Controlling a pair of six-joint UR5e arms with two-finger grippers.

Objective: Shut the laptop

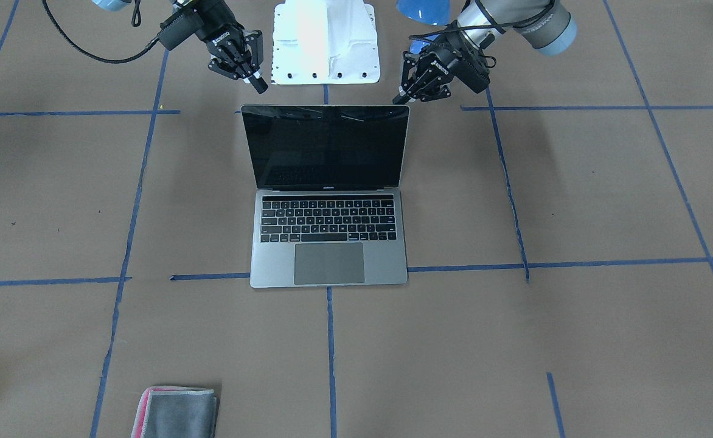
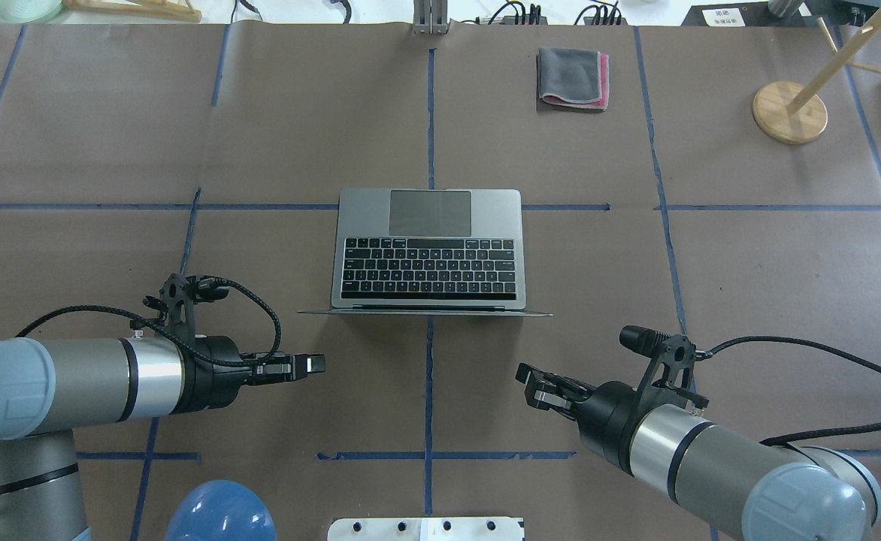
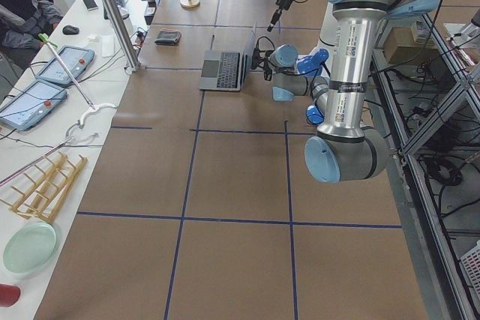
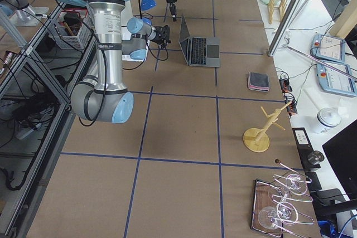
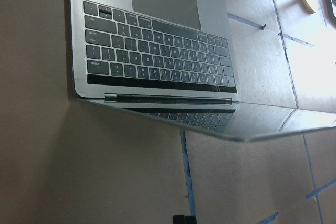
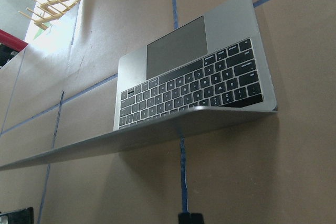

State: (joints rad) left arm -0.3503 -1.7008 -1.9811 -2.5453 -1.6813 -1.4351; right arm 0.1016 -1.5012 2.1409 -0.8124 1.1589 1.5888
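Note:
The grey laptop (image 2: 429, 225) stands open in the middle of the table, its black screen (image 1: 326, 146) facing away from me and its lid upright. My left gripper (image 2: 319, 365) hovers behind the lid near its left end, fingers together and empty, apart from the lid. In the front-facing view the left gripper (image 1: 401, 97) is just behind the lid's top corner. My right gripper (image 2: 525, 374) hovers behind the lid's right end, also shut and empty; the front-facing view shows it too (image 1: 261, 85). Both wrist views look over the lid's edge at the keyboard (image 5: 157, 61) (image 6: 199, 82).
A folded grey-and-pink cloth (image 2: 572, 77) lies at the far side of the table. A wooden stand (image 2: 788, 113) is at the far right. My white base plate (image 1: 326, 42) and a blue rounded object (image 2: 221, 515) sit behind the grippers.

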